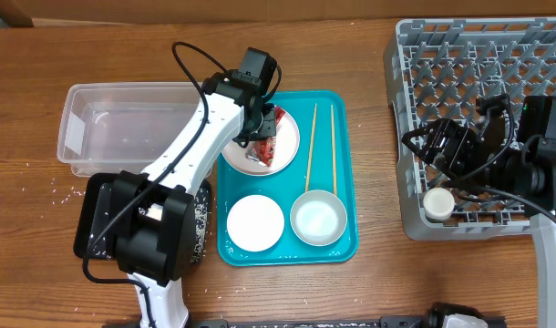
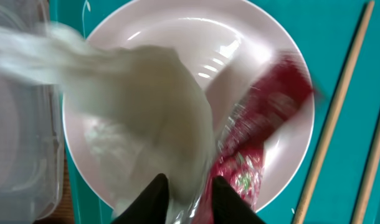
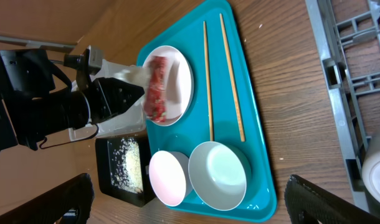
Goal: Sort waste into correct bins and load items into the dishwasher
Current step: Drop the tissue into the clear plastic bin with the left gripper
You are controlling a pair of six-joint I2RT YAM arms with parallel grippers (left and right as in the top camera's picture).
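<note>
Black tray (image 3: 104, 169) holds rice grains (image 3: 131, 163).

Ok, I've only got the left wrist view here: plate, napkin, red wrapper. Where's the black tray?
Observer: The black tray sits on the table left of the teal tray, on the robot's side of the clear tub.
Operator: Anything in it?
Observer: Loose rice grains, scattered across its floor.
Operator: The left gripper has the napkin. What's the right gripper doing?
Observer: It's open over the dish rack, holding nothing.
</note>
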